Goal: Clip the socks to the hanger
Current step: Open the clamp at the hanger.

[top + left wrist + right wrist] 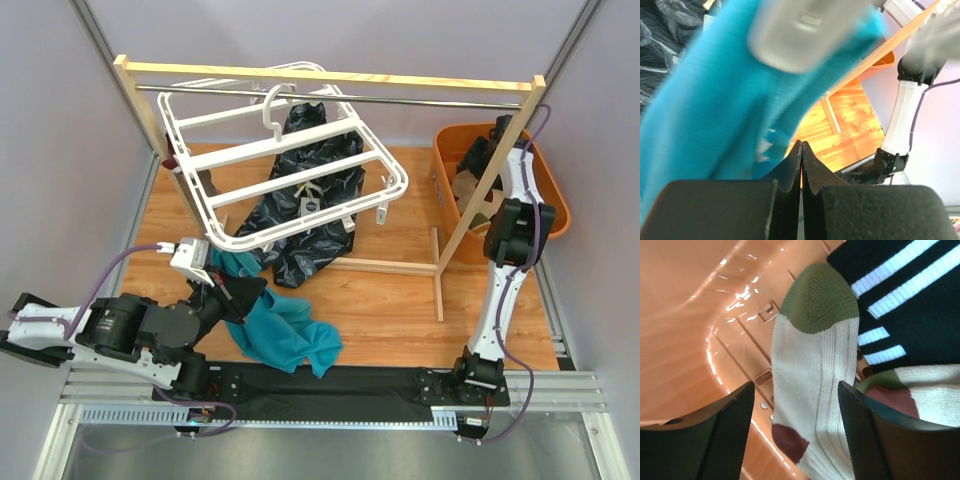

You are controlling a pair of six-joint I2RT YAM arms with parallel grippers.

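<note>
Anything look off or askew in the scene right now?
Yes: the large white plastic rectangular hanger hangs tilted and twisted off the metal rail of the wooden rack, not level. A dark glossy plastic bag lies heaped beneath it.

You will find no wording you can read in any view. The one candidate is a small pale tag (pixel 313 204) with a round dark-blue mark, lying on the dark glossy plastic bag under the white hanger (pixel 290 181); its print is too small for you to make out
</note>
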